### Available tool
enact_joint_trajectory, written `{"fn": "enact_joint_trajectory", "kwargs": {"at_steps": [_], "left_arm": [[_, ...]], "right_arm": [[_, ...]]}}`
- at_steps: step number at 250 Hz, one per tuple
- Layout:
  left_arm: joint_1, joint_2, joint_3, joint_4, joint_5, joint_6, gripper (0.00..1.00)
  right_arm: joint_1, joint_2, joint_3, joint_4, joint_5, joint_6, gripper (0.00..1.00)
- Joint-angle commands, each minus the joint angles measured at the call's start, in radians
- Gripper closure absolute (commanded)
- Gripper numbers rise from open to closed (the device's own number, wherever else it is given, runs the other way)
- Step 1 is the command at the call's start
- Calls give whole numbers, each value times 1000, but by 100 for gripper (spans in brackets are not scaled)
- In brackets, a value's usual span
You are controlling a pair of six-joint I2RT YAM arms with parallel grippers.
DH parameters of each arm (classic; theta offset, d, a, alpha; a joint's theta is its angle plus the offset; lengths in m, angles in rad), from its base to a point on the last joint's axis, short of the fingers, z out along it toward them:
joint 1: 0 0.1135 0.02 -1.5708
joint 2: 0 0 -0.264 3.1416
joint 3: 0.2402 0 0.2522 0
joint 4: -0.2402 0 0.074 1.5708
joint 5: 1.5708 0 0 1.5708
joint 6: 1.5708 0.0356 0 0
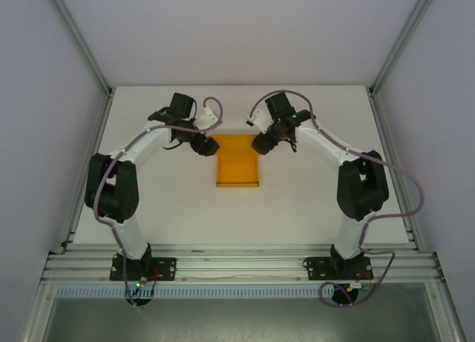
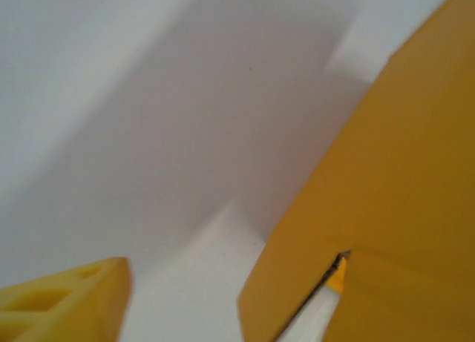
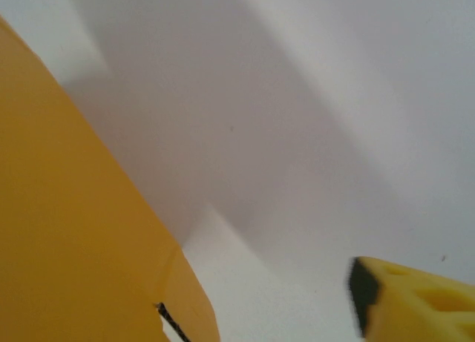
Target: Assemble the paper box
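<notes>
Left gripper (image 1: pixel 203 146) and right gripper (image 1: pixel 260 144) stand at the two far corners of the paper box (image 1: pixel 237 168). Each wrist camera catches one blurred, yellow, hollow-celled fingertip (image 2: pixel 67 301) (image 3: pixel 415 301), and its partner is hidden behind the card. Both pairs are spread, not pinching card. The smooth orange-yellow card (image 2: pixel 401 171) (image 3: pixel 67 208), slit between flaps, rises just beside each finger. The low rectangular box lies between the grippers, with bare white table (image 1: pixel 312 208) on every side.

A white table (image 1: pixel 312 201) stands inside pale grey walls (image 1: pixel 44 75), framed by slanting aluminium posts (image 1: pixel 401 38); a ribbed aluminium rail (image 1: pixel 237 266) crosses its near edge, under soft, even light
</notes>
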State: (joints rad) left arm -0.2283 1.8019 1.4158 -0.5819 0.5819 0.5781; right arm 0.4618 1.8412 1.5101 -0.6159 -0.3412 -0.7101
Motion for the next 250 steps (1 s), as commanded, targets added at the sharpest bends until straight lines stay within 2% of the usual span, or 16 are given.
{"fn": "enact_joint_trajectory", "kwargs": {"at_steps": [1, 15, 40, 65, 78, 97, 110, 128, 158, 186, 217, 250], "left_arm": [[0, 15, 60, -90, 9, 42, 44], [-1, 23, 70, -83, -9, 20, 56], [-7, 33, 76, -81, -33, 0, 71], [-20, 28, 76, -77, -84, -24, 84], [-29, 22, 72, -61, -107, -49, 88], [-49, 11, 65, -38, -154, -91, 100], [-63, -1, 54, 0, -196, -139, 100], [-81, -14, 42, 35, -196, -201, 100], [-114, -40, -6, 168, -207, -404, 100], [-127, -43, -41, 271, -209, -621, 100], [-136, -45, -102, 384, -221, -781, 100], [-152, -28, -122, 474, -250, -915, 100]], "right_arm": [[-1, -3, 31, -113, -34, -34, 49], [-2, -8, 24, -102, -24, -26, 60], [-1, -8, 22, -101, 1, -8, 77], [-1, -10, 26, -100, -1, 24, 87], [0, -10, 31, -95, -7, 54, 91], [-1, -11, 40, -81, -11, 119, 96], [-1, -13, 51, -75, -19, 182, 99], [1, -20, 56, -48, -25, 303, 100], [10, -25, 36, 51, -66, 541, 100], [41, -16, 14, 141, 0, 716, 100], [50, -9, 14, 193, 119, 904, 100], [91, -3, -22, 281, 169, 964, 100]]}}
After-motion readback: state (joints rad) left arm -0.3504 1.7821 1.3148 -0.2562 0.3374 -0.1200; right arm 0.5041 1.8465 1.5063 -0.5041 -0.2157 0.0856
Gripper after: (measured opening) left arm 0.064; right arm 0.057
